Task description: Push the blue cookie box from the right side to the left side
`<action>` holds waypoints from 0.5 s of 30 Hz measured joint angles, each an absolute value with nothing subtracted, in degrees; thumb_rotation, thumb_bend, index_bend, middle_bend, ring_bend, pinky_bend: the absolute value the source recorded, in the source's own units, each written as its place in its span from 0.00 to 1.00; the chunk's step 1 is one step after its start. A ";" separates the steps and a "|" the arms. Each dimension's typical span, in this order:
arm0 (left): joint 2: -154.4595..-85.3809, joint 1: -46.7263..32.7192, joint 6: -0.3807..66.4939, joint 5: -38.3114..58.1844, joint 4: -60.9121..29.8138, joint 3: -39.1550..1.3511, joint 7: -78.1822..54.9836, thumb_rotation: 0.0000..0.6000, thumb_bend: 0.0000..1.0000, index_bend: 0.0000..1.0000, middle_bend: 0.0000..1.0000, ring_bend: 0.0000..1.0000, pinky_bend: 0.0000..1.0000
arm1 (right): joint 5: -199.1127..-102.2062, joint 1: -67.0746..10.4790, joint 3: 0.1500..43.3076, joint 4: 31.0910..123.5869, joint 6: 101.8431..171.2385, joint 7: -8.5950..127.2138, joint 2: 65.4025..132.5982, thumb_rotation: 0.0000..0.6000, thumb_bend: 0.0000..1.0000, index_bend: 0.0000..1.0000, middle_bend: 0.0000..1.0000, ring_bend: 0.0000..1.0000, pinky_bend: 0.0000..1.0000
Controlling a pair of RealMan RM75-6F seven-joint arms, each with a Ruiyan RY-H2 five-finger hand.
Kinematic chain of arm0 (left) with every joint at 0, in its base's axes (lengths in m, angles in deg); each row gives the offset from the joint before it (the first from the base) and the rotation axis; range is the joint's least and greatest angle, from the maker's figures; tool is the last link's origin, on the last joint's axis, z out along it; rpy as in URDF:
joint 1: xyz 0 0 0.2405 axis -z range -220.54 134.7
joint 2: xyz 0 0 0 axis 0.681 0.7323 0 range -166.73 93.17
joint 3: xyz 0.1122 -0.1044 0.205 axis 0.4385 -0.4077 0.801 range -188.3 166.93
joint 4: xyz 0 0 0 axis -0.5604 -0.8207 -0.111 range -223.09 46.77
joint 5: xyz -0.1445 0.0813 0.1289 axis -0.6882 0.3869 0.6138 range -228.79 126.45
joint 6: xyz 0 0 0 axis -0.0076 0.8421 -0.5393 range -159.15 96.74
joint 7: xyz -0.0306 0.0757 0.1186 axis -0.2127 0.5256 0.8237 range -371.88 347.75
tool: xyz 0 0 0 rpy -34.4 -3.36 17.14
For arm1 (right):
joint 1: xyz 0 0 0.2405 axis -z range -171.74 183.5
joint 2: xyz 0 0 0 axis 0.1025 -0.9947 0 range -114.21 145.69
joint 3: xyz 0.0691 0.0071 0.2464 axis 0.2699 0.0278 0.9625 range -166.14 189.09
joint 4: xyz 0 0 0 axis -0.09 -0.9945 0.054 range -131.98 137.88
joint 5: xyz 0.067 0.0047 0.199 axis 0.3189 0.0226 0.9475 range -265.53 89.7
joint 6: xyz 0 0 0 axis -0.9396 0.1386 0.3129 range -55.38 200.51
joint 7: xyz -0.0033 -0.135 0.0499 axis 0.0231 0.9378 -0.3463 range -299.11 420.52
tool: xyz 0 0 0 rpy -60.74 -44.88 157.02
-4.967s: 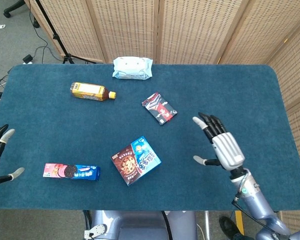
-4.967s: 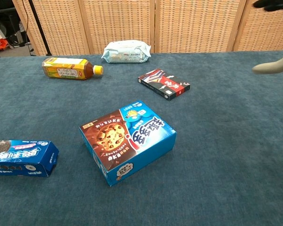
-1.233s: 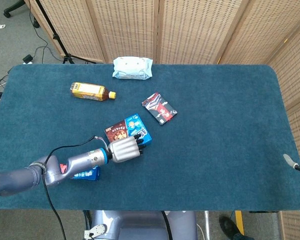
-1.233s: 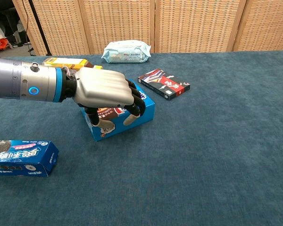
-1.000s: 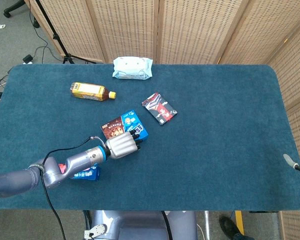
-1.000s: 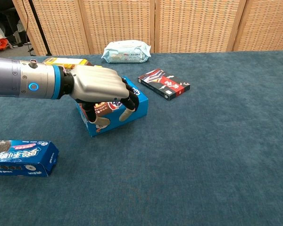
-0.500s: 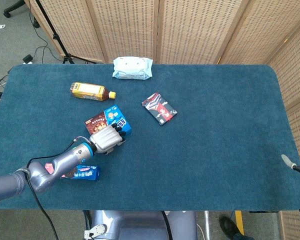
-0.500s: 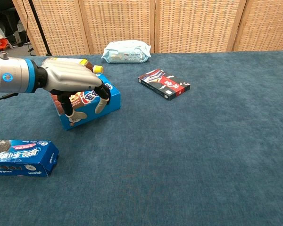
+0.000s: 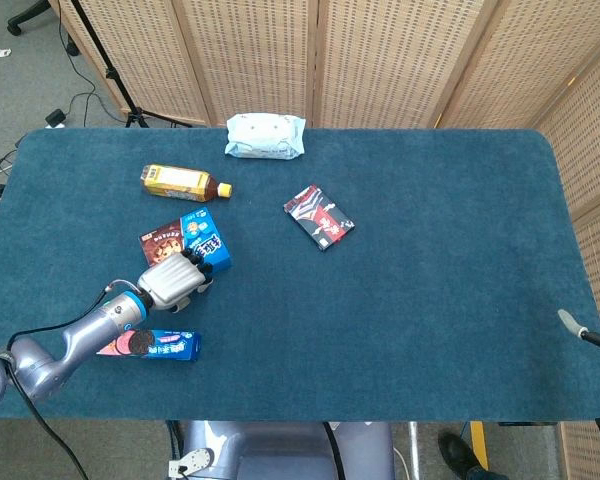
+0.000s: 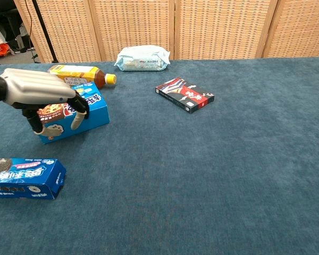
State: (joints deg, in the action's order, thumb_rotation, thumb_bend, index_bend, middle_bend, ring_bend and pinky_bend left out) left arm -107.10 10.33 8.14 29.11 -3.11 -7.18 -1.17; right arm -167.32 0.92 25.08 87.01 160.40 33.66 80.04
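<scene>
The blue cookie box (image 9: pixel 192 236) (image 10: pixel 93 110) lies left of the table's middle, just below the tea bottle. My left hand (image 9: pixel 170 280) (image 10: pixel 37 87) is at its near side, fingers (image 10: pixel 77 120) curled down, thumb on the same face, pushing the box. The hand hides much of the lid in the chest view. Of my right hand (image 9: pixel 571 322) only a pale fingertip shows at the table's right edge in the head view; how its fingers lie cannot be told.
A yellow tea bottle (image 9: pixel 184 183) (image 10: pixel 78 75) lies close behind the box. An Oreo box (image 9: pixel 146 345) (image 10: pixel 24 177) sits near the front left edge. A wipes pack (image 9: pixel 266 136) (image 10: pixel 142 58) is at the back, a red-black packet (image 9: pixel 319 217) (image 10: pixel 185 94) mid-table.
My left hand has pushed the cookie box leftward and about as far back from the table's middle to beside the bottle. The right hand has moved away to the table's right edge.
</scene>
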 measured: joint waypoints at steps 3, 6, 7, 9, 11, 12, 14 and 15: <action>-106.09 9.31 9.10 29.94 -2.81 -6.54 -2.03 1.00 0.35 0.49 0.29 0.24 0.23 | -167.47 0.95 25.02 87.13 160.50 33.71 80.03 1.00 0.00 0.00 0.00 0.00 0.00; -105.24 8.30 9.57 30.48 -3.14 -5.81 -2.60 1.00 0.35 0.49 0.29 0.24 0.23 | -167.57 0.98 25.00 87.25 160.56 33.62 79.97 1.00 0.00 0.00 0.00 0.00 0.00; -105.04 7.91 9.66 30.44 -3.37 -5.60 -2.88 1.00 0.35 0.49 0.29 0.24 0.23 | -167.61 1.00 24.99 87.28 160.62 33.59 79.95 1.00 0.00 0.00 0.00 0.00 0.00; -104.77 7.33 9.81 30.40 -3.75 -5.33 -3.32 1.00 0.35 0.49 0.29 0.24 0.23 | -167.72 1.06 24.97 87.38 160.75 33.53 79.90 1.00 0.00 0.00 0.00 0.00 0.00; -104.54 6.76 10.03 30.48 -4.23 -5.02 -3.59 1.00 0.35 0.49 0.29 0.24 0.23 | -167.84 1.08 24.93 87.48 160.80 33.51 79.86 1.00 0.00 0.00 0.00 0.00 0.00; -104.46 6.57 10.22 30.58 -4.33 -4.94 -3.68 1.00 0.35 0.49 0.29 0.24 0.23 | -167.90 1.09 24.91 87.51 160.86 33.52 79.85 1.00 0.00 0.00 0.00 0.00 0.00; -104.21 6.04 10.91 30.96 -4.43 -4.80 -4.07 1.00 0.35 0.49 0.29 0.24 0.23 | -168.04 1.12 24.88 87.63 161.00 33.56 79.83 1.00 0.00 0.00 0.00 0.00 0.00; -104.05 5.80 11.31 31.22 -4.42 -4.75 -4.26 1.00 0.34 0.49 0.29 0.24 0.23 | -168.12 1.14 24.86 87.68 161.04 33.55 79.82 1.00 0.00 0.00 0.00 0.00 0.00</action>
State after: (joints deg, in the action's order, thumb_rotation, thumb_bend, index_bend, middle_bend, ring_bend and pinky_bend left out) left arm -104.05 5.80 11.31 31.22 -4.42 -4.75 -4.26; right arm -168.12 1.14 24.86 87.68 161.04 33.55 79.82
